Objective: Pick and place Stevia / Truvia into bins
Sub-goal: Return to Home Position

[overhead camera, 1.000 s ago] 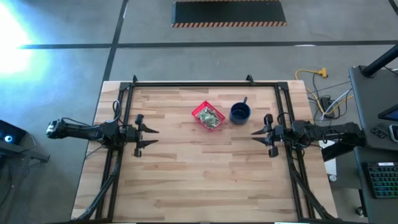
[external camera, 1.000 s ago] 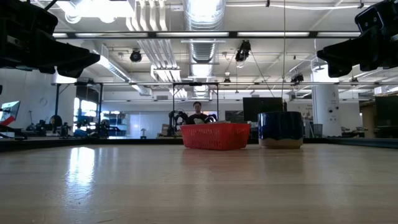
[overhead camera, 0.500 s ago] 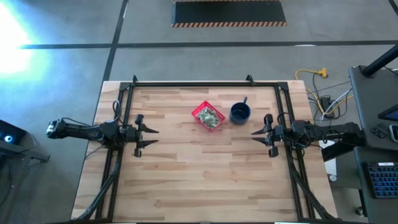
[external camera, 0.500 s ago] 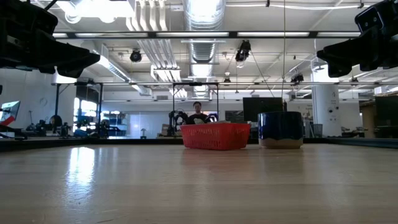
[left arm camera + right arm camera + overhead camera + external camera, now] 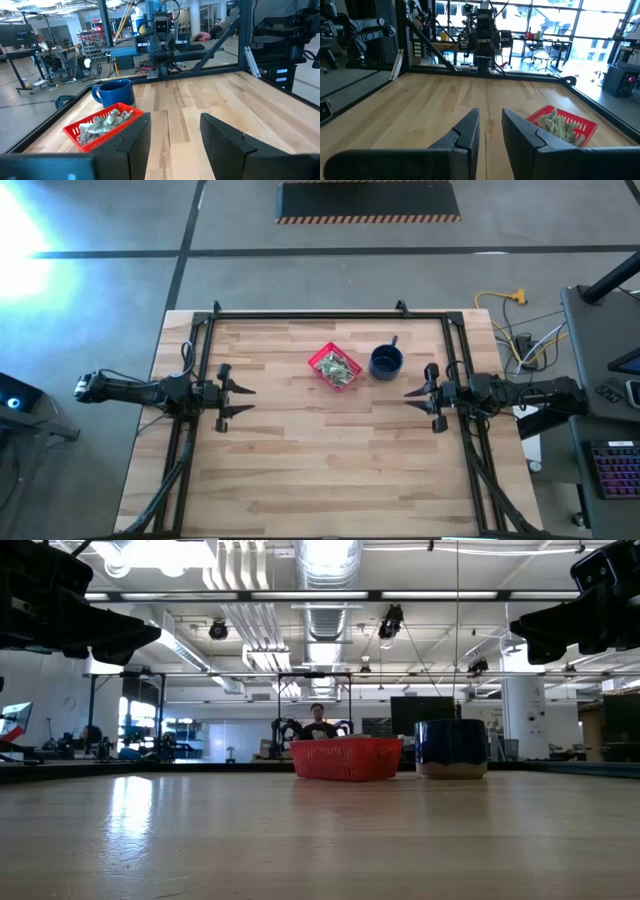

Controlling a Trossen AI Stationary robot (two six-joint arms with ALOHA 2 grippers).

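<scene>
— Red plastic: how many baskets [image 5: 345, 759] stand on the table [image 5: 330, 470]?
— One, a little beyond the middle of the wooden top, turned cornerwise to its edges.
— And the sachets [image 5: 336, 367]?
— A heap of pale green and white ones lies inside it, too tangled to count. Every sachet in view is in the basket.
— Anything beside it?
— One dark blue mug [image 5: 386, 362], just to its right and not touching it, its handle pointing to the far edge.
— The arms?
— Two, one at each side rail, both held level above the wood and facing each other across the table. The left pincer [image 5: 247, 399] is spread and holds nothing. The right pincer [image 5: 410, 400] is also parted, by a narrower gap, and is likewise bare. Both are well apart from the basket.
</scene>
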